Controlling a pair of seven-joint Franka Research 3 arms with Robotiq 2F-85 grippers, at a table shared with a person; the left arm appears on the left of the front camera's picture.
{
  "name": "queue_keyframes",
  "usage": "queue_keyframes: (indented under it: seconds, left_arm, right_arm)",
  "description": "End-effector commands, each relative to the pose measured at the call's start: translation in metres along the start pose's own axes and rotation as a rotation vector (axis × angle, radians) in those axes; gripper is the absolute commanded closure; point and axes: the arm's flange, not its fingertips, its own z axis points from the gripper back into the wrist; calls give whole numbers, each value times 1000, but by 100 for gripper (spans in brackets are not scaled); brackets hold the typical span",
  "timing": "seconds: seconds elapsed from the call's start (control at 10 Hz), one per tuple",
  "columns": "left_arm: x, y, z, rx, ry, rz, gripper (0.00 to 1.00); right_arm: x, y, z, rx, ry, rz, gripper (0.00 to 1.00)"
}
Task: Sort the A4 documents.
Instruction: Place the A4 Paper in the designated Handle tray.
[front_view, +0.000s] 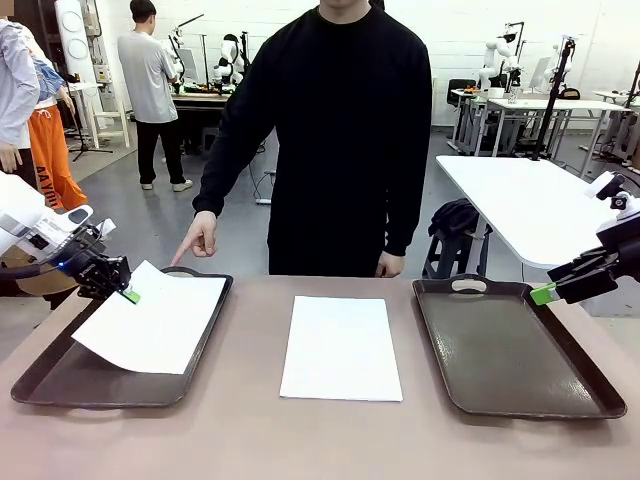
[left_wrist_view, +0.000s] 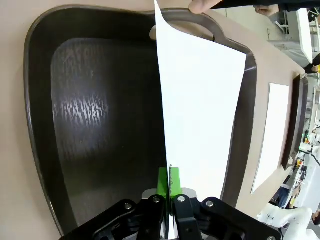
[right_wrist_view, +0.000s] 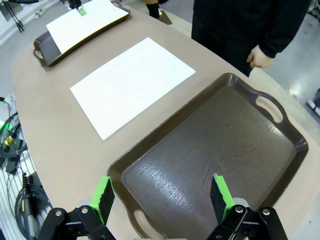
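One white sheet (front_view: 155, 318) is being pinched at its edge by the left gripper (front_view: 128, 293), jaws clamped tight on it, slanting over the left tray (front_view: 60, 385). Other A4 documents (front_view: 342, 347) are lying flat on the table (front_view: 250, 430) between the trays. The right gripper (right_wrist_view: 162, 192) is hanging spread wide, touching nothing, above the right tray (front_view: 510, 360).

Trays: two, the left tray (front_view: 60, 385) and the right tray (front_view: 520, 370).
Paper: two lots, one lifted sheet (front_view: 155, 320) and the middle paper (front_view: 342, 347), whose sheets cannot be counted.
Grippers: two, the left gripper (front_view: 130, 294) and the right gripper (front_view: 543, 293).
Person's hands: two, a pointing hand (front_view: 197, 238) and a lowered hand (front_view: 390, 264).
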Motion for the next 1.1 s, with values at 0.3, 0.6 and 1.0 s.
queue_keyframes:
  seconds: [0.3,0.6,1.0]
  left_arm:
    - [-16,-4,4,54,30,53,80]
    - [-15,-1,9,65,22,47,42]
    - [-14,-1,14,143,4,46,4]
  right_arm:
    - [0,-4,-3,21,-24,12,0]
    - [0,-4,-3,21,-24,12,0]
    - [0,-4,-3,21,-24,12,0]
